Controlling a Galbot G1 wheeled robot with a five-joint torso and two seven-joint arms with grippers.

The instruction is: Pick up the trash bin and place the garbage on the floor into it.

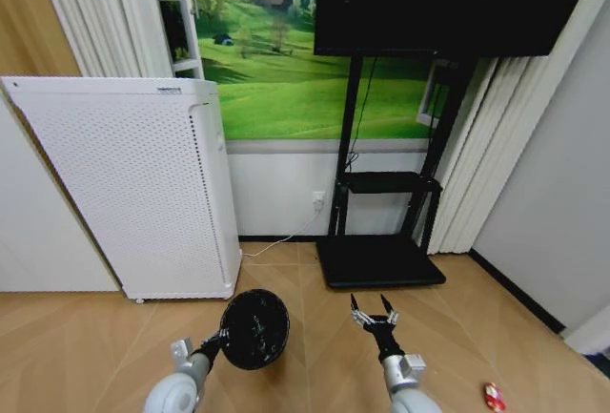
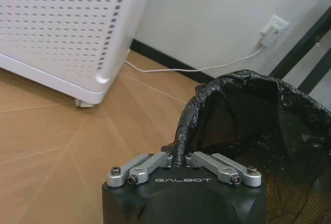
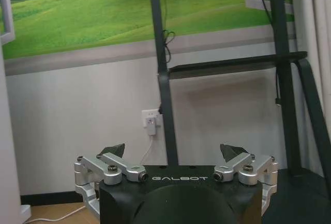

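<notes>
Your left tool (image 2: 179,158) is pinched tight on the near rim of the trash bin (image 1: 254,328), holding it over the floor (image 1: 86,337) just in front of the white perforated appliance (image 1: 129,194). Your right tool (image 1: 375,310) hovers beside the bin, fingers spread wide and holding nothing. One red-and-white piece of garbage (image 1: 493,397) lies on the floor well off to your right.

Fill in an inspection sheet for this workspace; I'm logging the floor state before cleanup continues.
Surface: floor, tan herringbone wood.
Job's things: trash bin with black liner, gripped at its rim; one red-and-white garbage item on the floor to the robot's right.
Clutter: nothing seen beyond that item.
Grippers: left tool shut on the bin's rim and liner; right tool open, holding nothing, in front of the TV stand.
Cables: white cord runs from a wall outlet along the baseboard.
Surroundings: white perforated appliance, black TV stand, meadow mural, curtains.
</notes>
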